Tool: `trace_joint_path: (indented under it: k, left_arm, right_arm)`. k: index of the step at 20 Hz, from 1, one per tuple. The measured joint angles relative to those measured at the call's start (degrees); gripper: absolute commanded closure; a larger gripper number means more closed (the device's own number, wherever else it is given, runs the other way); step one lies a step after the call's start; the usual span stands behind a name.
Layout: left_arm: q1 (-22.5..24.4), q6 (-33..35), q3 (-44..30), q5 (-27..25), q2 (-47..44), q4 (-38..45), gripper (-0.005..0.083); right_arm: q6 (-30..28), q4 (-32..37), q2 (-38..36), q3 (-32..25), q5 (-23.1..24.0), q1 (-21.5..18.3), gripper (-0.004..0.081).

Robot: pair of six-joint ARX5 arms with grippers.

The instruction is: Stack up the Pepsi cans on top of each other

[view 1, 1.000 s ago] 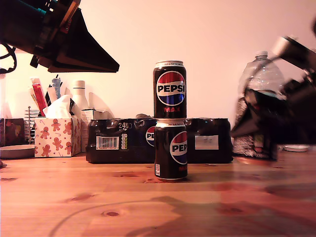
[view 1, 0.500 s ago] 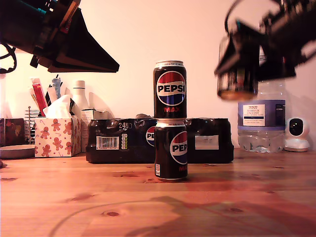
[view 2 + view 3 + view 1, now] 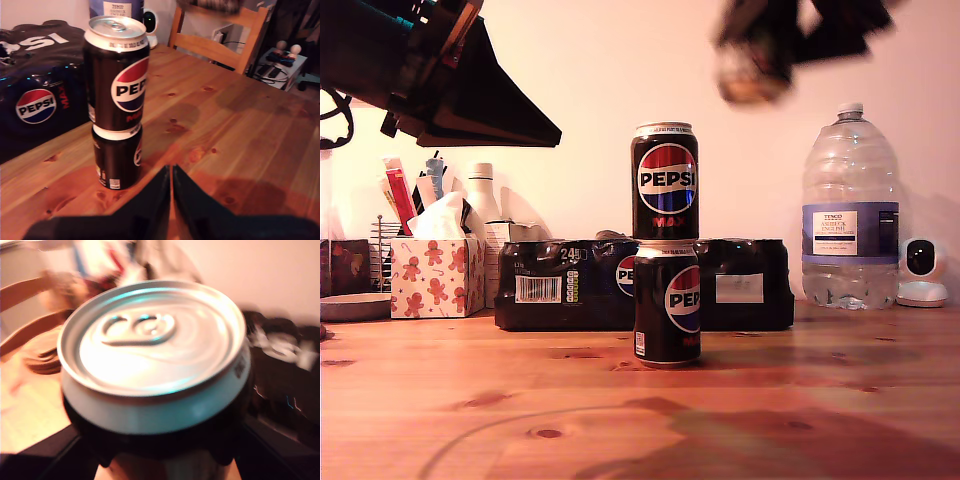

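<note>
Two Pepsi cans (image 3: 666, 245) sit stacked; second end effector (image 3: 760, 45) pinches a third can (image 3: 155, 375) up high, first end effector (image 3: 171, 187) pressed together.

Warm, reddish indoor light. Soft shadows on worktop (image 3: 470, 400). Raised can (image 3: 752, 62) motion-smeared in exterior view; second wrist view blurred, can lid (image 3: 150, 335) glaring.

In the exterior view, my second gripper (image 3: 760, 45) and the black silver-rimmed Pepsi can (image 3: 752, 70) it carries are motion-smeared and cropped by the top edge. The second wrist view shows only that can's lid (image 3: 152, 337); its label stays hidden.
</note>
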Motion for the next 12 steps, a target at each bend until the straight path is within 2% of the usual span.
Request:
trace_joint_path:
  k: [6, 12]
  left_arm:
    - [0.00, 0.00, 0.00, 0.63, 0.00, 0.00, 0.0769]
    - [0.00, 0.00, 0.00, 1.07, 0.00, -0.02, 0.0769]
  right_arm:
    - [-1.27, 2.89, 0.90, 0.24, -0.09, 2.08, 0.0382]
    - [-1.27, 2.80, 7.91, 4.98, 0.11, 2.08, 0.0382]
